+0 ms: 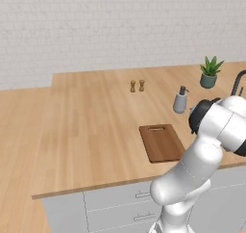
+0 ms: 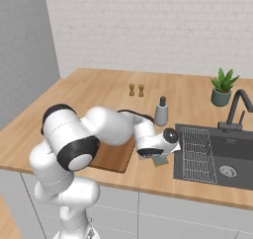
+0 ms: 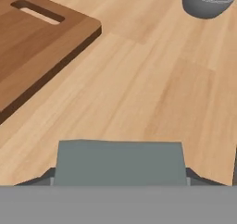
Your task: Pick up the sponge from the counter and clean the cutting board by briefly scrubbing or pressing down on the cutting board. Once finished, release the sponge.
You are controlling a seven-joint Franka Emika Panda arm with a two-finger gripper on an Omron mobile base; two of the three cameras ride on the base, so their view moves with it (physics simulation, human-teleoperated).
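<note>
The sponge (image 3: pixel 119 163), a grey-blue pad, sits between my fingertips (image 3: pixel 50 177) in the hand view, and both tips press against its sides. My gripper (image 2: pixel 157 156) is shut on the sponge (image 2: pixel 159 160), low over the light-wood counter (image 1: pixel 86 131), between the board and the sink. The dark brown cutting board (image 3: pixel 32 47), with its slot handle, lies to the upper left in the hand view, apart from the sponge. My arm hides part of the cutting board (image 1: pixel 162 143) from the base cameras. I cannot tell whether the sponge rests on the counter or hangs just above it.
A grey soap dispenser (image 2: pixel 161 111) stands behind the gripper. Two small shakers (image 1: pixel 137 86) stand farther back. A potted plant (image 2: pixel 222 87) and a dark faucet (image 2: pixel 237 109) sit by the sink (image 2: pixel 217 154), whose rack lies just right of the gripper.
</note>
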